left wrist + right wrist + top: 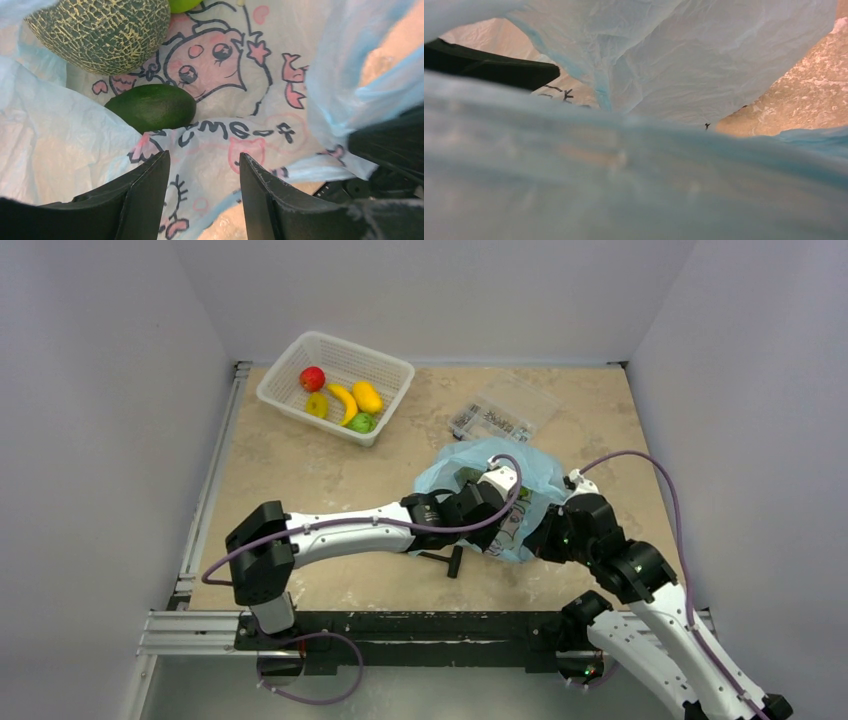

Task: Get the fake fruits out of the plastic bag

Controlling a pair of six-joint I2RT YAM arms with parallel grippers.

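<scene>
The light-blue plastic bag (470, 462) lies right of the table's middle. My left gripper (497, 485) reaches into its mouth. In the left wrist view the gripper (205, 165) is open, with only printed bag film (225, 70) beyond its fingers (145, 195). Ahead of it lie a dark green oval fruit (152, 106), a netted melon (100, 32) and a light green fruit (182, 4). My right gripper (553, 528) is at the bag's near right edge, shut on the film. Bag film (634, 175) covers its fingers in the right wrist view.
A white mesh basket (290, 365) at the back left holds a red fruit (312, 378), a banana (343, 402), an orange oval (367, 396) and green ones (362, 422). A clear parts box (505, 412) sits behind the bag. A black tool (447, 560) lies near the front.
</scene>
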